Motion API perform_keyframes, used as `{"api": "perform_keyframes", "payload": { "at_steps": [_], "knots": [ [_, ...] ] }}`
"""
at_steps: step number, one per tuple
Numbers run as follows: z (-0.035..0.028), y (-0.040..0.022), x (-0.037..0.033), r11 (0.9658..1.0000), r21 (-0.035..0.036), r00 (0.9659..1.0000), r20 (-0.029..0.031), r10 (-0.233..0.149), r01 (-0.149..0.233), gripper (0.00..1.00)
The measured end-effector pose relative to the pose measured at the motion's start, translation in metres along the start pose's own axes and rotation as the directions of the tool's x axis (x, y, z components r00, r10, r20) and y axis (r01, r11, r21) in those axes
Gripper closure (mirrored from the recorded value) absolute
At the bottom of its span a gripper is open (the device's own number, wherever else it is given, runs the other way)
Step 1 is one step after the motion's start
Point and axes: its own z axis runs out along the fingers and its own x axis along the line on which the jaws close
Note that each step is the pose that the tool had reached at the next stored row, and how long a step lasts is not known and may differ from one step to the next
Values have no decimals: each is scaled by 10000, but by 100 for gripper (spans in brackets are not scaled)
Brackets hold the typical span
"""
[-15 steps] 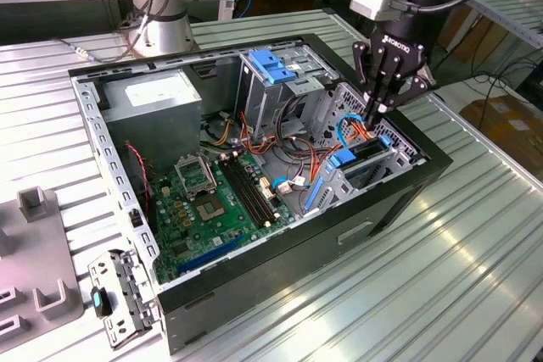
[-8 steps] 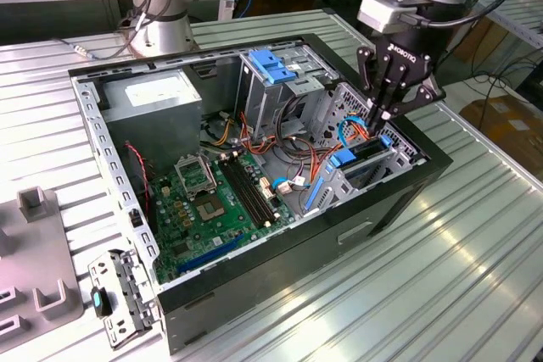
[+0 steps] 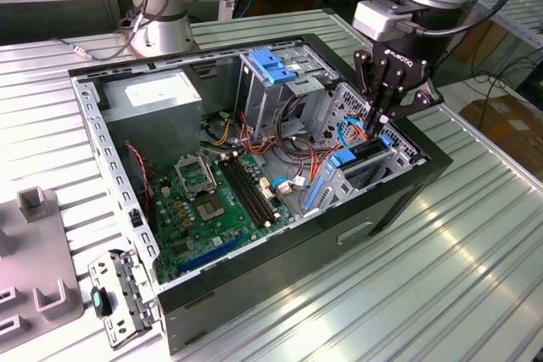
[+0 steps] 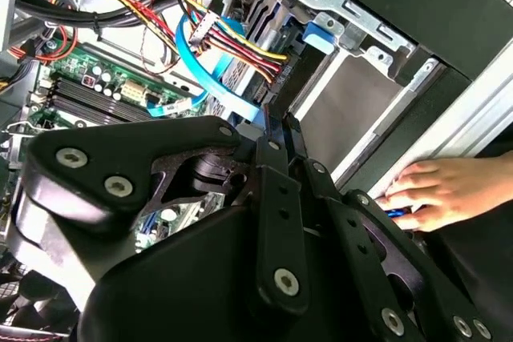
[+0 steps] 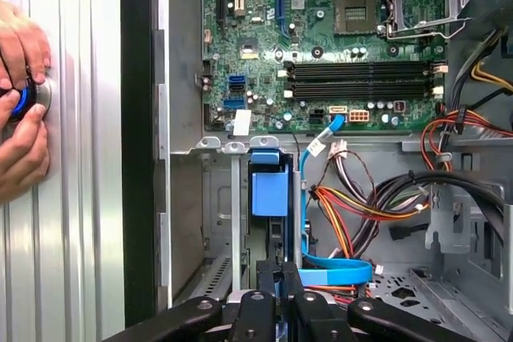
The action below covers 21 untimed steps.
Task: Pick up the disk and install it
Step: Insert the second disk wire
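Disk (image 3: 366, 157), blue-railed, sits partly down in the drive bay at the corner of the open case (image 3: 280, 252); gripper (image 3: 379, 121) is shut against its top edge; seating looks unfinished; a hand (image 4: 441, 190) rests outside the case.

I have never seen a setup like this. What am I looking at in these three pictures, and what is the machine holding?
This is one robot arm working inside an open computer case that lies on a ribbed metal table. The exterior view is taken from a camera off the arm. Both wrist views come from cameras riding on the arm, looking past its black end effector. The end effector holds nothing; its closed tips are against the disk, the drive with blue rails, which sits in the drive bay at the exterior view's right. The green motherboard lies in the case. A person's hand rests beside the case in both wrist views.
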Motion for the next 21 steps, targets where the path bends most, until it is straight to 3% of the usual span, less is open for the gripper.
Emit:
{"api": "perform_keyframes", "payload": {
  "at_steps": [2, 3, 5, 6, 8, 13, 15, 16, 17, 21],
  "knots": [
    [3, 14, 4, 9999, 110, 10000, 39, -23, 22, 84],
    [5, 24, 5, 9997, 226, 9999, 155, -28, 24, 84],
    [6, 39, 13, 9993, 381, 9991, 414, -30, 14, 84],
    [9, 54, 27, 9990, 437, 9988, 494, -29, 7, 84],
    [11, 76, 48, 9989, 472, 9986, 525, -38, 13, 84],
    [15, 116, 70, 9987, 506, 9985, 538, -71, 44, 84],
    [18, 123, 96, 9986, 533, 9979, 639, -88, 54, 84],
    [22, 124, 114, 9985, 540, 9972, 748, -87, 47, 84],
    [28, 124, 146, 9985, 543, 9958, 909, -86, 36, 84],
    [46, 123, 222, 9985, 545, 9924, 1228, -85, 18, 84]
  ]
}}
